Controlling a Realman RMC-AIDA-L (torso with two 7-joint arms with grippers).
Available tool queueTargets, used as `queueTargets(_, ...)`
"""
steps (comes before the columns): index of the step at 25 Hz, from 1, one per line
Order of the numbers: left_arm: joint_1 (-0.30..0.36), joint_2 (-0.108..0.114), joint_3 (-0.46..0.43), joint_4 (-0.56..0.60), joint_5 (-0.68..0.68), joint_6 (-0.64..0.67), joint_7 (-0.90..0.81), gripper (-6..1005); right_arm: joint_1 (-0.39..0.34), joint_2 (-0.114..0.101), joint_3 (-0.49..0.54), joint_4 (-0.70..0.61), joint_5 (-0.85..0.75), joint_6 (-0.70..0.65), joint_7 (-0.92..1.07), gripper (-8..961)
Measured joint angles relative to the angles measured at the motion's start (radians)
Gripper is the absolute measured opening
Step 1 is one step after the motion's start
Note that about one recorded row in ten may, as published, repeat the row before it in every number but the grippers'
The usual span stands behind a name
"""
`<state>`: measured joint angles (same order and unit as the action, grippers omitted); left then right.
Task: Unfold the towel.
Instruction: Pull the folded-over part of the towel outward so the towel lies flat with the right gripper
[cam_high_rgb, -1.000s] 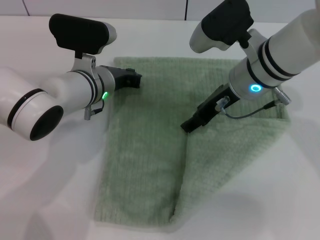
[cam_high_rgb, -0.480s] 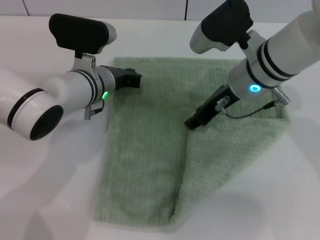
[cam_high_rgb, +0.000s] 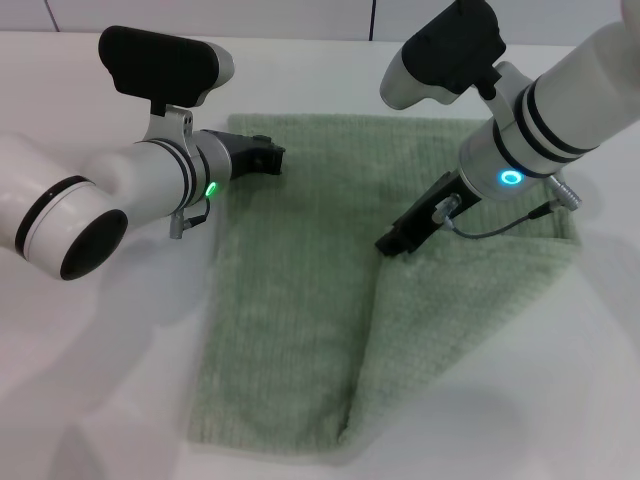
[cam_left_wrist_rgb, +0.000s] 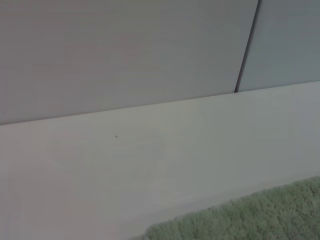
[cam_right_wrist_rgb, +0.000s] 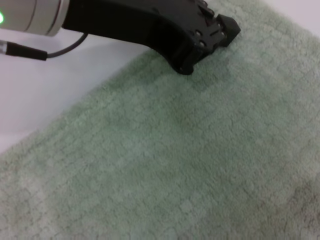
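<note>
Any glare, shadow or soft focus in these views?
Head view: even light, soft shadows under both arms on the table, no glare; towel weave readable. Left wrist view: soft, featureless, towel corner fuzzy. Right wrist view: the left gripper shadows the towel; near pile blurred.

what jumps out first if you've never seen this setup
The pale green towel spread across the white table dominates, its right part lying as a diagonal folded flap. The right gripper points down over the flap's top edge near the towel's middle. The left gripper sits at the towel's far left corner.
</note>
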<state>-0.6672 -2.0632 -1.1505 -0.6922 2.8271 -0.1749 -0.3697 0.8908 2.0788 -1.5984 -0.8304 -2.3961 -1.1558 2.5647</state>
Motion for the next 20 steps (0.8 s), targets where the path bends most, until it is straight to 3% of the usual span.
queueTargets(16, 0.002, 0.0, 0.001, -0.003, 0.0, 0.0, 0.0, -2, -0.003, 0.001, -0.001, -0.002, 0.002, -0.002, -0.015, 202)
queueTargets(20, 0.005, 0.0, 0.001, -0.006, 0.0, -0.002, 0.0, -2, -0.003, 0.001, -0.001, -0.004, 0.002, -0.004, -0.015, 100)
